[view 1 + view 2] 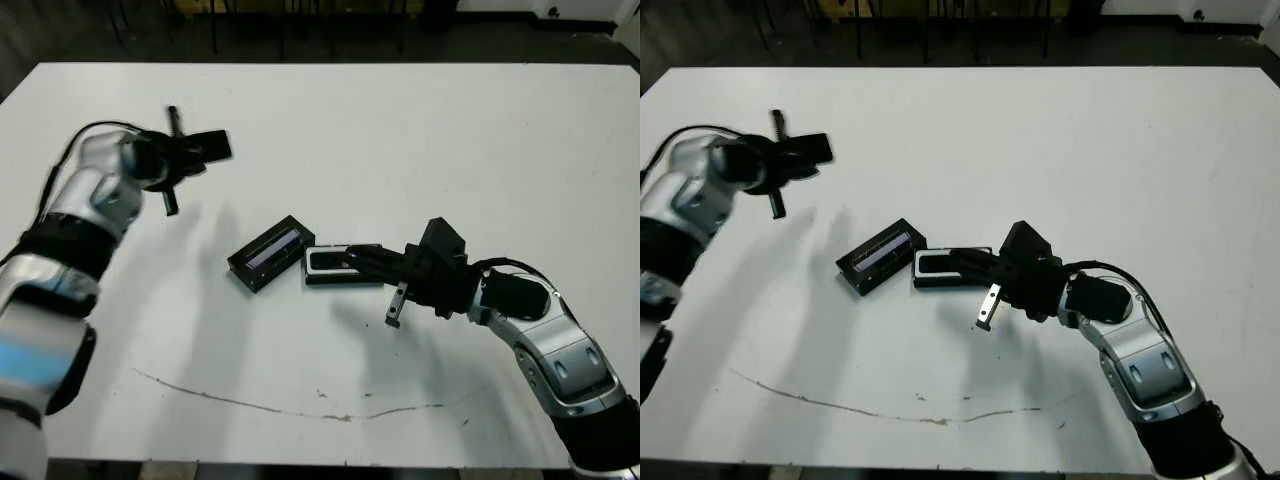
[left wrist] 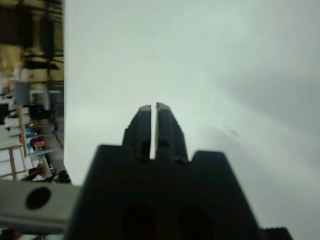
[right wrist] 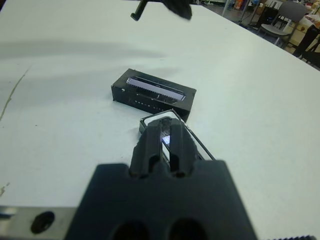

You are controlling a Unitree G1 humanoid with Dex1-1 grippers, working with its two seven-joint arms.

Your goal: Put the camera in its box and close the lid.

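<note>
The lid [image 1: 268, 253] lies open side up at mid-table, showing its pale strip; in the right wrist view the lid [image 3: 152, 92] sits just beyond the box. The white-lined box [image 1: 312, 262] lies right beside it. The camera [image 3: 165, 140] lies down in the box, its bluish screen showing between my right fingers. My right gripper [image 1: 352, 257] reaches over the box's right end and is shut on nothing over the camera. My left gripper [image 1: 205, 148] is held up at the far left, shut and empty, well away from the box.
A thin dark scratch line [image 1: 300, 405] crosses the table near its front edge. Chair legs stand beyond the far edge [image 1: 330, 62]. Bare white table lies all around the box and lid.
</note>
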